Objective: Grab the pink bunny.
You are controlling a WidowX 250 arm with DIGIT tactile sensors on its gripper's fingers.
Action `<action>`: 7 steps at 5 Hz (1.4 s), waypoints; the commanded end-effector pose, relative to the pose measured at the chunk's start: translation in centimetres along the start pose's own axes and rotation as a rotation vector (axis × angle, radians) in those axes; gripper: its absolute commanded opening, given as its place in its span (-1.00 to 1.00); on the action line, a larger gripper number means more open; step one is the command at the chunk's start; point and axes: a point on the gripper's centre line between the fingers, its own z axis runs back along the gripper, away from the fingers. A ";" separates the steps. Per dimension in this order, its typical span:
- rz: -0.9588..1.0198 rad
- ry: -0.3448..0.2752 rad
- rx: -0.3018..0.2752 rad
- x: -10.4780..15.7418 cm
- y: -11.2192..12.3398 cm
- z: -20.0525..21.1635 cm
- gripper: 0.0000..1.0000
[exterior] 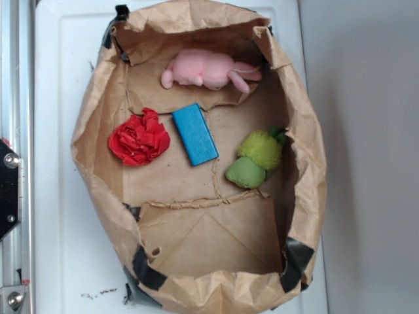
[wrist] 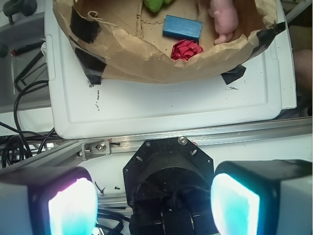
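The pink bunny [exterior: 208,70] lies on its side at the far end of a brown paper bag [exterior: 98,124], ears pointing right. In the wrist view the pink bunny [wrist: 224,17] shows at the top right, inside the bag's rim. My gripper [wrist: 154,203] is open, its two glowing pads wide apart with nothing between them. It hovers over the robot's black base and the metal rail, well away from the bag. The gripper does not show in the exterior view.
Inside the bag lie a red ruffled paper ball [exterior: 139,138], a blue block [exterior: 194,133] and a green plush toy [exterior: 256,157]. The bag sits on a white tray [exterior: 55,163]. Cables [wrist: 22,112] run at the left of the wrist view.
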 end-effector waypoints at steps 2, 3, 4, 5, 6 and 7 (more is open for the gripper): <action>0.002 -0.029 0.010 4.2 0.7 -1.3 1.00; 0.010 -0.066 0.033 6.8 1.7 -2.4 1.00; 0.030 -0.113 0.059 8.8 2.2 -3.3 1.00; 0.092 -0.150 0.090 10.9 2.9 -4.8 1.00; 0.249 -0.208 0.119 13.4 3.7 -7.4 1.00; 0.183 -0.166 0.147 14.7 5.1 -9.3 1.00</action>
